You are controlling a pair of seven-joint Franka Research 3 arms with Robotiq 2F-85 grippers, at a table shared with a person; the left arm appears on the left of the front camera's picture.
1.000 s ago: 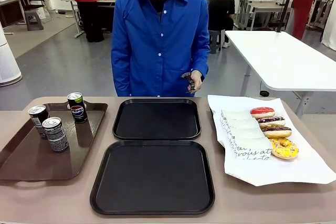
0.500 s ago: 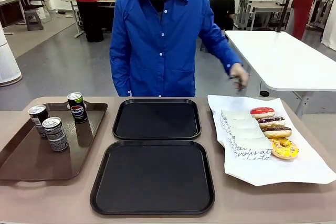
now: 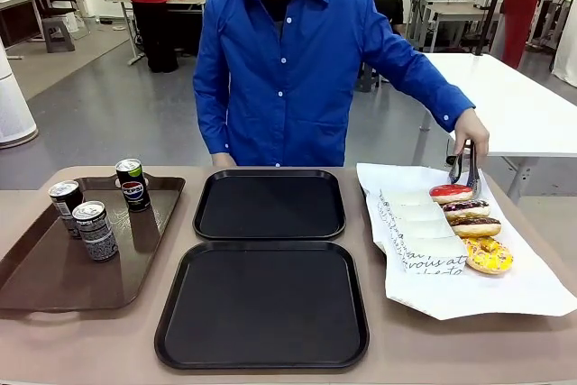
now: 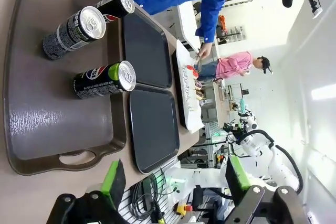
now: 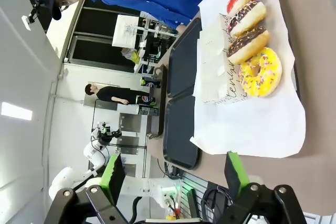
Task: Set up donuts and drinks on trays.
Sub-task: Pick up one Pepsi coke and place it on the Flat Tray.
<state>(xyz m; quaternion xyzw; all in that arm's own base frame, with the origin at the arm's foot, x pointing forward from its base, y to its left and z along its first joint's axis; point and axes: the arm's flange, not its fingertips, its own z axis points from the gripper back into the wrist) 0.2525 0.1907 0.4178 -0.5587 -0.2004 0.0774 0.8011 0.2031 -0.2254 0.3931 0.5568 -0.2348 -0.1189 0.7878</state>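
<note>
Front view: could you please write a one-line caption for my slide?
A person's hand holds metal tongs at a red-iced donut on white paper, beside two black plastic trays.

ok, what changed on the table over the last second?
The person's hand, holding metal tongs, swung from the chest out to picture right and down; the tips are now by the red-iced donut on the white printed paper. Unmoved: the other three donuts, three dark drink cans on the glossy brown tray, both black plastic trays.

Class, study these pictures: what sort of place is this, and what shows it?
Probably a robotics lab staging a snack counter: the robot's open left gripper facing the cans, donuts laid on paper, white workbenches on a grey floor behind.
</note>
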